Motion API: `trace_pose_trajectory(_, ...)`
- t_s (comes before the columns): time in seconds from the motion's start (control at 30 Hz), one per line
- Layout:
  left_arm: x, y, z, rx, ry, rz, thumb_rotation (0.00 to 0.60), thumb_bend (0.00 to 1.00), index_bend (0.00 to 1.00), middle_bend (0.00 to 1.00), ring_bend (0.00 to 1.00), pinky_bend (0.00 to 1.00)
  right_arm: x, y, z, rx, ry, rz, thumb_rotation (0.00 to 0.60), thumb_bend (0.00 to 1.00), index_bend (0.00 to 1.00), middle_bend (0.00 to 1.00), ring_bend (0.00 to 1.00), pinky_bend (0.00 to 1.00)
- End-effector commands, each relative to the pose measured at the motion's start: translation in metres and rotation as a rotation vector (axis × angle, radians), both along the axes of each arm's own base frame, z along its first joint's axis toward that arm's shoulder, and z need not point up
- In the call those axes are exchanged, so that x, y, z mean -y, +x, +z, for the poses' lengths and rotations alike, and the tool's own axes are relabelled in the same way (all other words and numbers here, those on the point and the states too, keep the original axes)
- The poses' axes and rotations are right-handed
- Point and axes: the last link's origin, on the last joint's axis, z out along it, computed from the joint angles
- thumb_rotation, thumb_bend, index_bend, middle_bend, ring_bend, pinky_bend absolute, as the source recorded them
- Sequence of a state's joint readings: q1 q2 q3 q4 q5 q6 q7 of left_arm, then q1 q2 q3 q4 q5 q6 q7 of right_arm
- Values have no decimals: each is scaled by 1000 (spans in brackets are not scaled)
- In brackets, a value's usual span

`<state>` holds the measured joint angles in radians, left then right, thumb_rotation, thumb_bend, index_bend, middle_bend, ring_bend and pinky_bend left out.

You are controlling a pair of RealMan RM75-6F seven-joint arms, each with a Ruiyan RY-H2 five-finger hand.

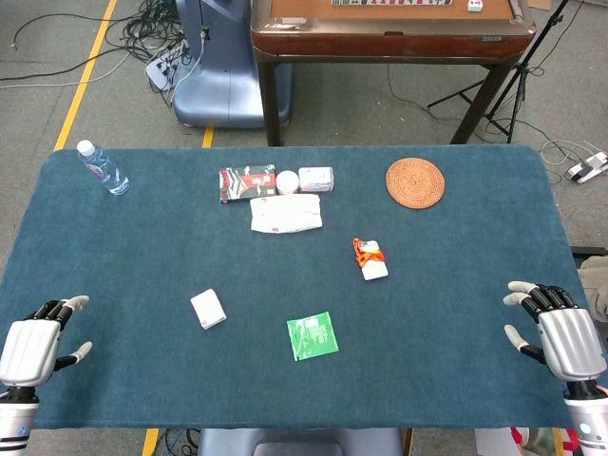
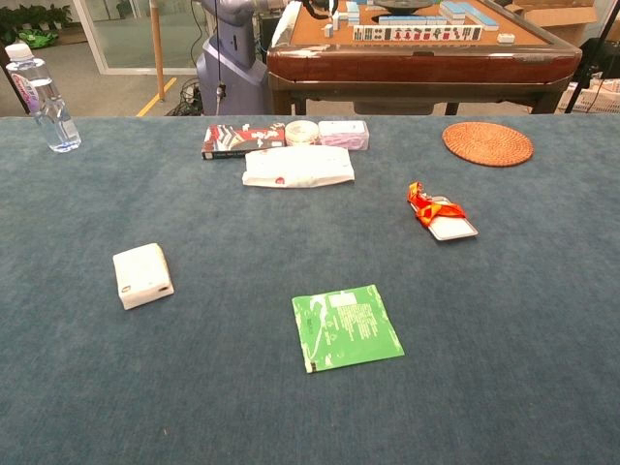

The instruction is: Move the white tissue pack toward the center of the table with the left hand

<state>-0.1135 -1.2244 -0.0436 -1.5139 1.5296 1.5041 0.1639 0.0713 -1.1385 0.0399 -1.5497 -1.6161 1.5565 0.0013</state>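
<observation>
Both hands (image 1: 33,347) (image 1: 560,332) only in head view

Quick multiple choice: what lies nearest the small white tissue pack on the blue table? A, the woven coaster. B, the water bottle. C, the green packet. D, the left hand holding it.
C: the green packet lies just right of the white tissue pack; the left hand holds nothing.

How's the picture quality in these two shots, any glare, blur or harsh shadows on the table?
Head view: even, soft light, only faint shadows beside the small white tissue pack and the open left hand; sharp throughout. Chest view: also sharp, no glare on the blue felt table, though the clear plastic water bottle catches bright highlights.
</observation>
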Motion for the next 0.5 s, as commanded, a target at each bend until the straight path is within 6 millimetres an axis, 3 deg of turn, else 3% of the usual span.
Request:
trace_pose_trajectory(0.03,-1,1,-1,-2,-4,-10,600,133,261,333,284,529,0,1,-1,-1,3,2,600,218,435,306,268,305)
trace_pose_trajectory(0.23,-10,12,-15,-26,-87,-80,600,47,114,125,120,364,1,4,4,9,-16,14,600,218,435,304,268,305)
trace_pose_trajectory(0.5,-25,35,-41,-75,-191,-148,600,7,0,5,9,239,1,4,11,33,-25,19,600,218,435,304,268,305)
